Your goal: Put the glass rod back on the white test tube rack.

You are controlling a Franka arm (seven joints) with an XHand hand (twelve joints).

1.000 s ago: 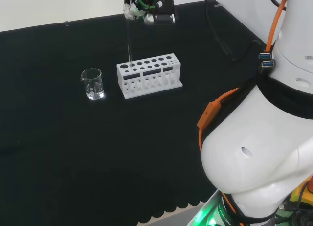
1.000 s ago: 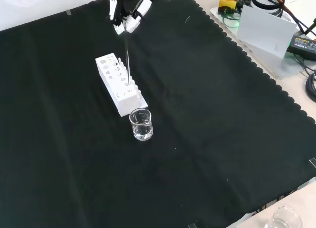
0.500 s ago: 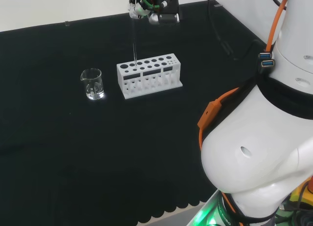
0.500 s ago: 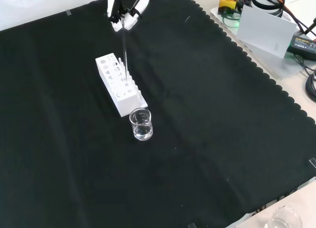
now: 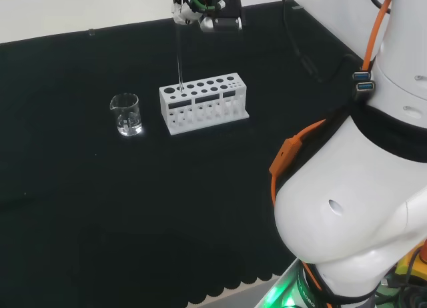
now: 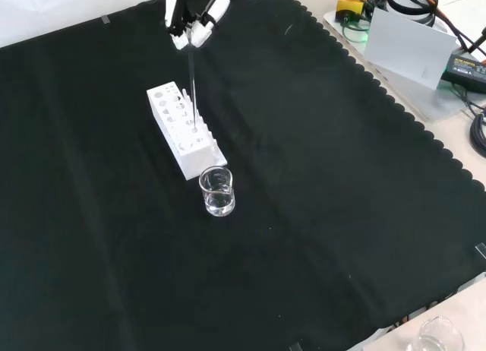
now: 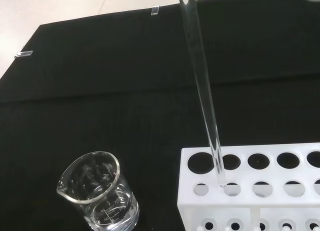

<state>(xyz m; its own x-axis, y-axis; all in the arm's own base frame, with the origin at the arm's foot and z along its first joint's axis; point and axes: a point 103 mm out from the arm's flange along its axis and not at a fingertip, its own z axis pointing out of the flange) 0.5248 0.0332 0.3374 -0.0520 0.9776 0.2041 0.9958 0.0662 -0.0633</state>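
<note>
Hand point(image 5: 207, 11): seen at the far edge of the cloth in the head view, above the rack; fingers curled and pinched on the upper end of the glass rod.
Hand, front view point(image 6: 190, 20): entered from the top of the view, fingertips closed round the rod's upper end.
Glass rod point(image 5: 179, 58): hung nearly upright from the hand, slightly tilted; lower end down at the top plate of the rack, near the rack's left end in the head view.
Rod tip, wrist view point(image 7: 220, 178): met the rack top between a hole of one row and a hole of the next; whether inside a hole or resting on the plate, could not be told.
White test tube rack point(image 5: 203, 103): stood on the black cloth point(image 5: 100, 201), holes in two rows along its top; otherwise without tubes as far as visible.
Rack, front view point(image 6: 182, 131): placed just behind the beaker.
Beaker point(image 5: 126, 114): clear glass, upright, just beside the rack's left end in the head view, apart from it; a little clear liquid at the bottom, seen in the wrist view point(image 7: 100, 201).
</note>
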